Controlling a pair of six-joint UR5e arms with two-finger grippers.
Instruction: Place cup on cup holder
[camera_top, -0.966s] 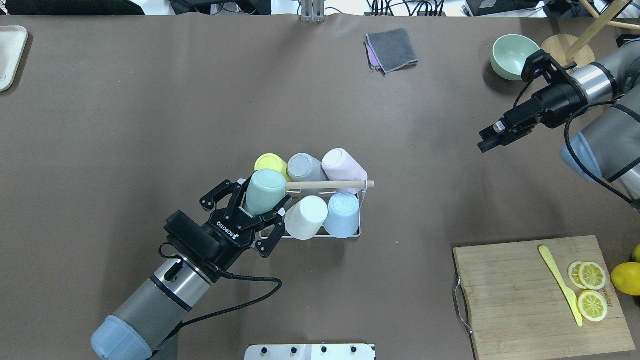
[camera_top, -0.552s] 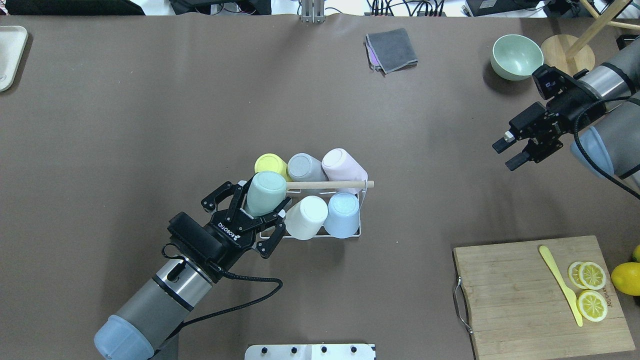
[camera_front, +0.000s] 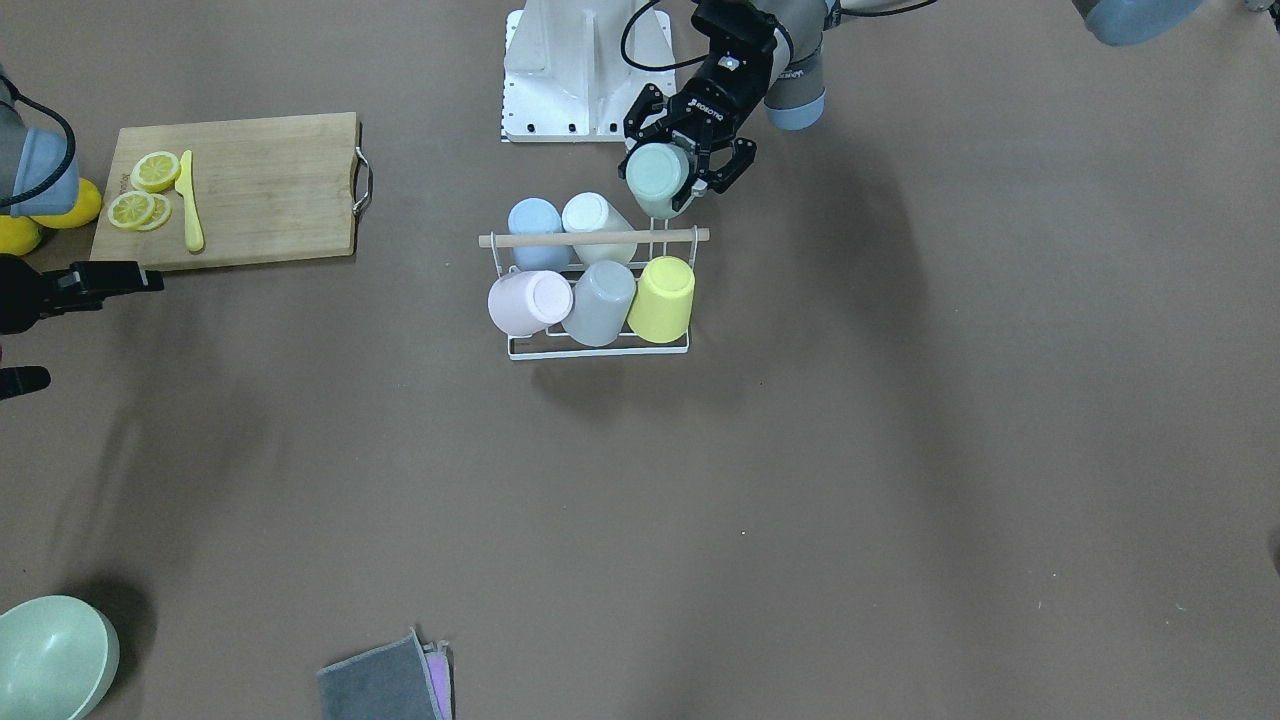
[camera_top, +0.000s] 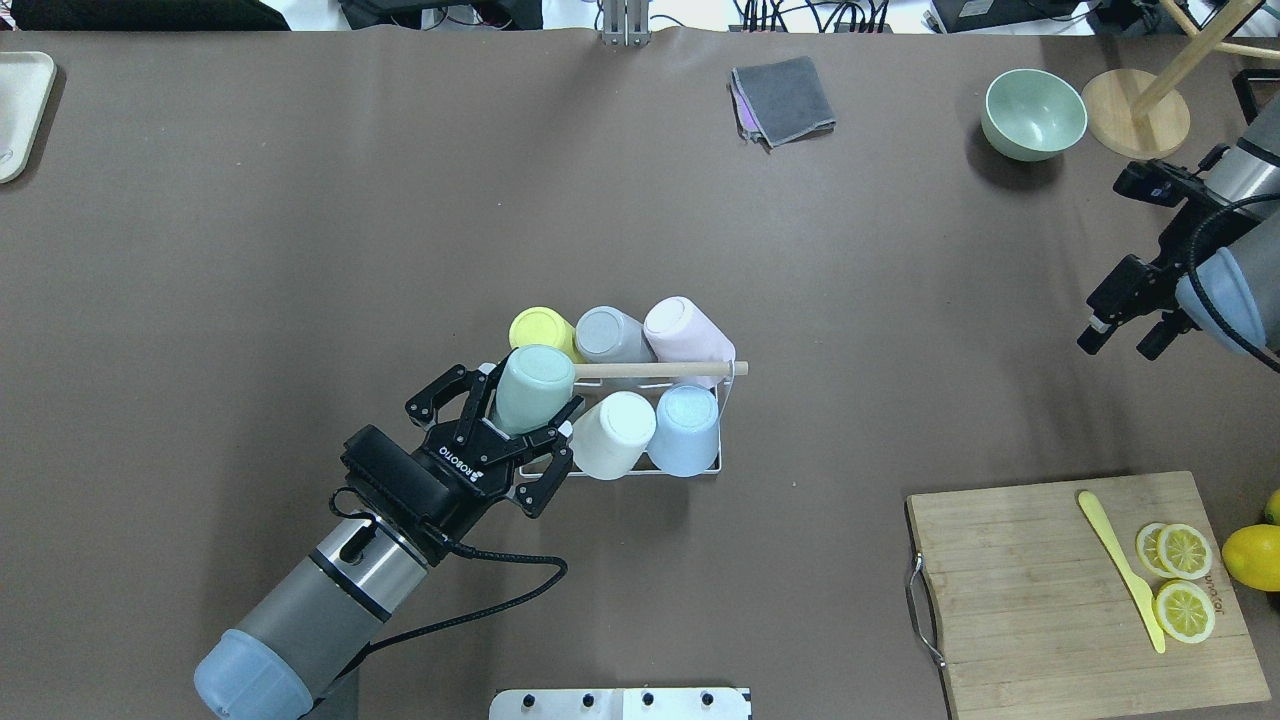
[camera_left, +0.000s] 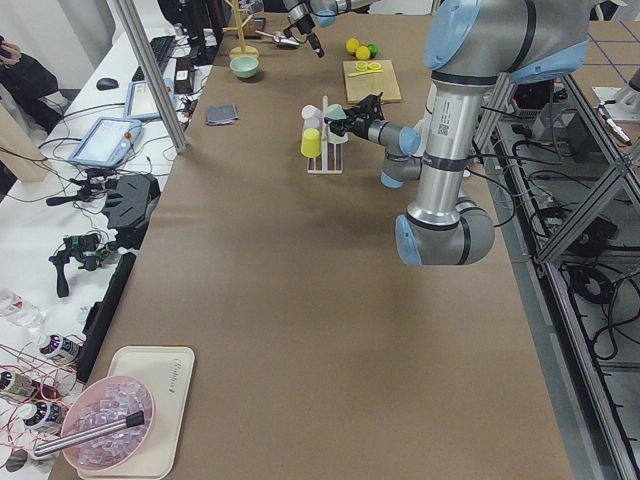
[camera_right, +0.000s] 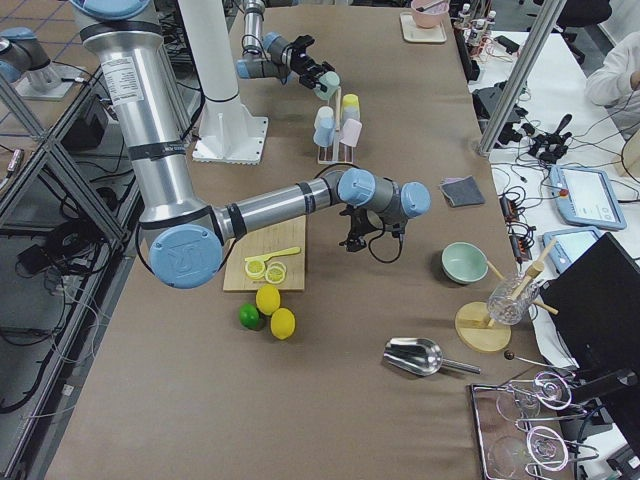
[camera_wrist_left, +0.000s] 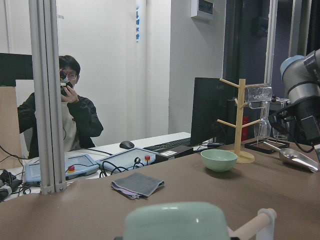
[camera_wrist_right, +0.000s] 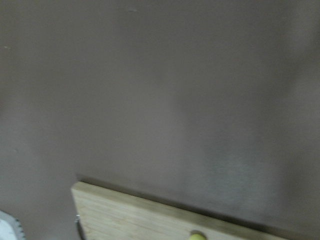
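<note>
Front-facing view: the left tool (camera_front: 672, 178) has its fingers set against either side of a mint cup (camera_front: 655, 175) – so it's pinching it. The cup sits bottom-up and tilted at the robot-side corner of the cup holder (camera_front: 590, 239), just behind one end of the wooden rod. Can't tell if it's actually on a prong. Five other cups are on the rack: blue (camera_front: 533, 222) and white (camera_front: 590, 215) in the same row as the mint one, pink (camera_front: 525, 300), grey (camera_front: 600, 300) and yellow (camera_front: 663, 295) in the other. The right tool (camera_front: 100, 328) is way off at the edge next to the cutting board (camera_front: 260, 190), fingers spread with nothing between them.

Overhead: same story. The mint cup is at the rod's left end, just beside the yellow and white ones, with the black fingers on both sides of it. The right tool hangs spread open over bare tabletop (camera_top: 300, 250), well apart from the rack. A green bowl (camera_top: 1035, 110) and a folded grey cloth (camera_top: 785, 98) are along the far side.

Left side view: rack and cups are small and far down the tabletop, the near arm reaching to them.

Right side view: the near arm's tool hangs by the board – too small to judge there.

Left wrist cam: the mint cup's bottom fills the lower edge, the rod's tip beside it.

Right wrist cam: blurry tabletop and a corner of the board.
</note>
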